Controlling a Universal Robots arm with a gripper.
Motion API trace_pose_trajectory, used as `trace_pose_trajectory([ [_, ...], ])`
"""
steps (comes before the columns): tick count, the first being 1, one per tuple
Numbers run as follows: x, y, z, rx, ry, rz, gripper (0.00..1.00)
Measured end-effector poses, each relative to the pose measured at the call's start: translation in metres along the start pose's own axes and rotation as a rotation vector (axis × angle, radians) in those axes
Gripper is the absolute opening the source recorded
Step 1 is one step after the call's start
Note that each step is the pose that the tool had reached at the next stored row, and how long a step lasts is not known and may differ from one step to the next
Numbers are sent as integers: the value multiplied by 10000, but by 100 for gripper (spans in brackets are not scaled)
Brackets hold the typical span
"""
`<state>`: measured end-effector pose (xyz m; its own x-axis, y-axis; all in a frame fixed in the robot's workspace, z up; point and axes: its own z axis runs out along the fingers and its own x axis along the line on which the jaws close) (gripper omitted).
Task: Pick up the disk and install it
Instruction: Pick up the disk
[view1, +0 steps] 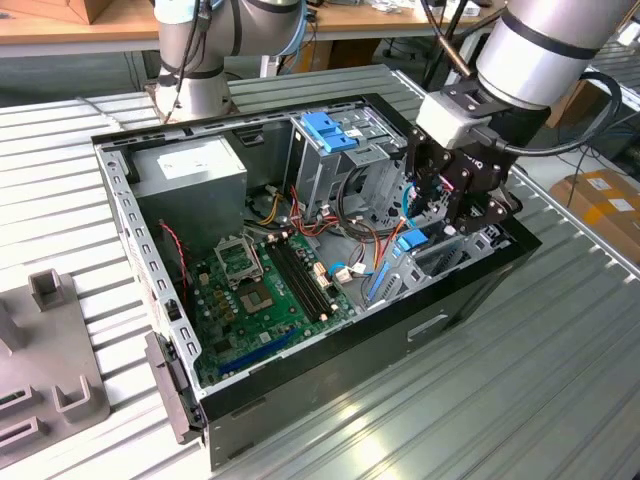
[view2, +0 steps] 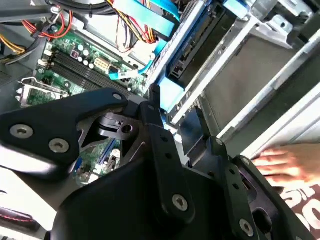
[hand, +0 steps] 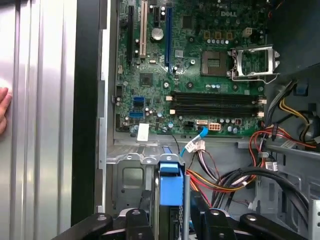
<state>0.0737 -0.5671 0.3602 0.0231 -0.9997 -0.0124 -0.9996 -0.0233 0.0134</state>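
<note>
Disk (hand: 170, 197) seemingly pinched in gripper (hand: 172, 216) (blue tab (hand: 170, 172) leading), near case edge (hand: 87, 125), cables (hand: 220, 181) close.

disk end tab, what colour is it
Bright blue. The tab on the disk shows best in the first wrist view.

I'm getting bright, even overhead light in the exterior view, with the tabletop (view1: 560, 400) gleaming at 5 o'clock. The drive cage (view2: 270, 60) is blowing out white at 2 o'clock in the second wrist view. The claw (hand: 172, 226) is sitting shadowed at 6 o'clock in the first wrist view.
</note>
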Motion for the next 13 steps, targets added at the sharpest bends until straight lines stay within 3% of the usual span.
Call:
trace_pose_trajectory([
  [1, 1, -1, 80, 0, -2, 0, 52],
  [5, -6, 2, -139, 3, -30, 15, 52],
  [13, -8, 2, -146, 3, -31, 15, 52],
])
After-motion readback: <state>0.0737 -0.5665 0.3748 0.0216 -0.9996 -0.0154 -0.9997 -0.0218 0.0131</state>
